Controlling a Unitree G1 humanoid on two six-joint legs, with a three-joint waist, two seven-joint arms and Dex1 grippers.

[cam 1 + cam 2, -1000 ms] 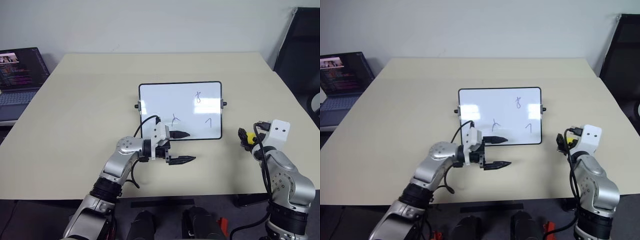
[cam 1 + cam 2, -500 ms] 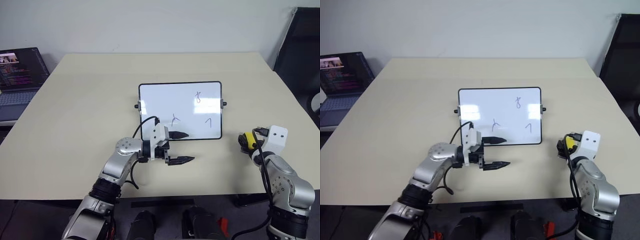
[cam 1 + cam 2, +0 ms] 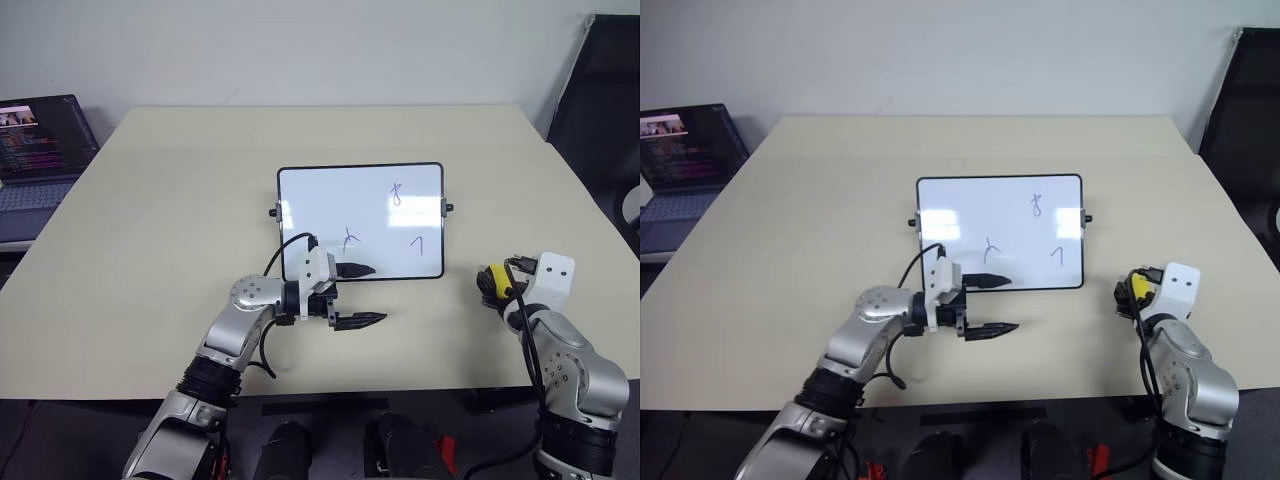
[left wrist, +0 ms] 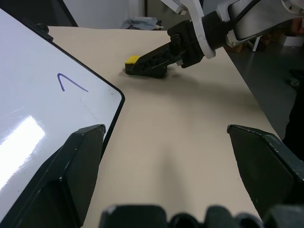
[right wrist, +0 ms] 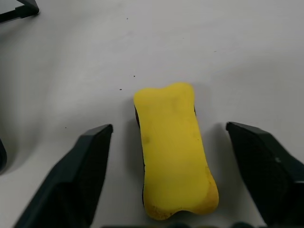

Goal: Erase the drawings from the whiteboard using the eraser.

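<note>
Eraser (image 5: 174, 148): lies on table (image 3: 180, 200) between right gripper's (image 5: 175, 166) parted fingers, ungripped.
Left gripper (image 3: 357, 295): open, at whiteboard's (image 3: 330, 200) near edge.

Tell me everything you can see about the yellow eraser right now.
The eraser is a small oblong block, its yellow top pinched in slightly at the middle, with a thin black base showing along one edge. It lies flat on the beige table, to the right of the whiteboard and apart from it. The right gripper straddles it, one black finger on each side with a gap at both, so nothing grips it yet.
</note>
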